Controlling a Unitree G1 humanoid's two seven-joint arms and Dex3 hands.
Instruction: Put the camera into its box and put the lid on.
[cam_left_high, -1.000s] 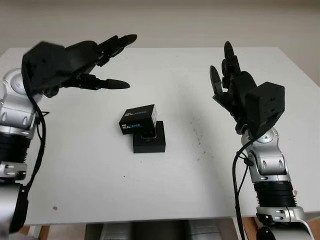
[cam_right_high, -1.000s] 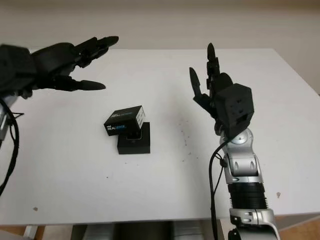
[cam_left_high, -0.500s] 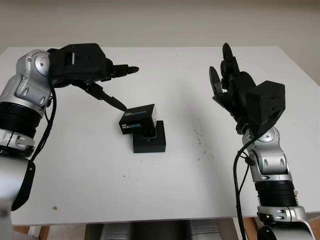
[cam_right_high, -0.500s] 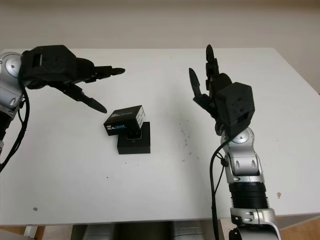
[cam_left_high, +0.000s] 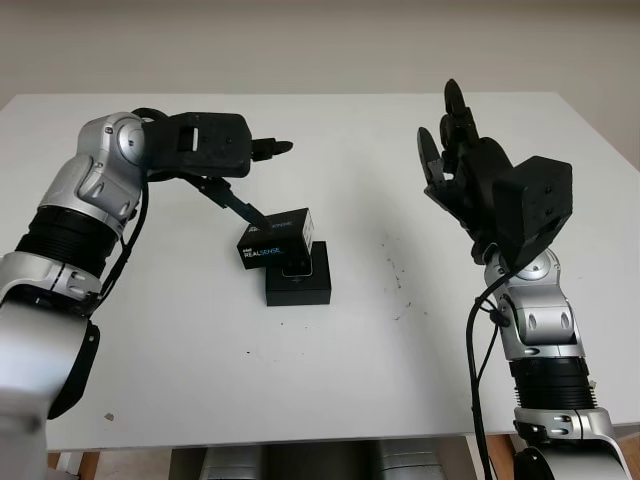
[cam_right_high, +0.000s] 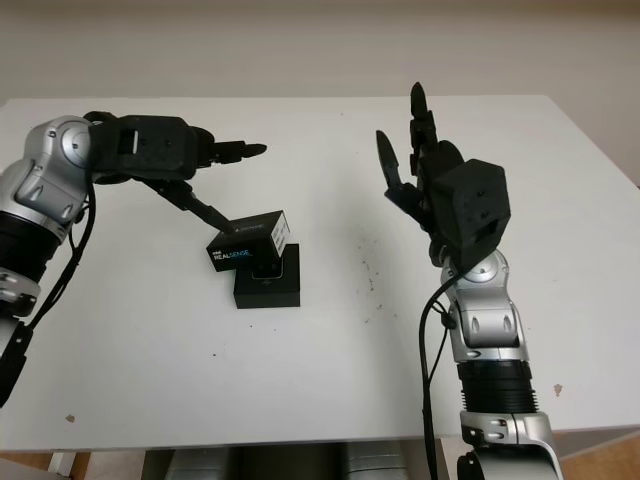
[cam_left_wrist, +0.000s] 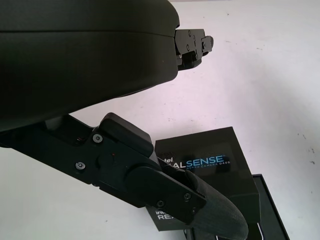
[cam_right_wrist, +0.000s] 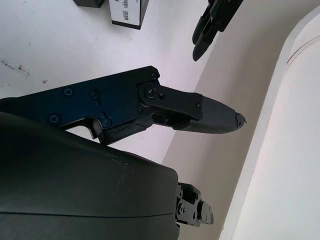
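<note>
Left robot hand (cam_left_high: 235, 165) up beside the RealSense box lid (cam_left_high: 277, 238), on its far-left side; holding nothing, one fingertip (cam_left_high: 256, 218) right at the lid's upper left edge, contact unclear, other fingers (cam_left_high: 272, 148) pointing past the lid's far side. Lid black with white and blue lettering, sitting askew on the far-left part of the black box base (cam_left_high: 300, 279), not closed, overhanging the base's left edge. Camera not made out; dark contents of the base partly under the lid, too small to tell. Base flat on white table (cam_left_high: 200, 350), near its middle. Right robot hand (cam_left_high: 460, 165) raised in the air well to the right of the lid, open, holding nothing, fingers pointing up. Small dark specks (cam_left_high: 400, 285) on table between base and right arm.
</note>
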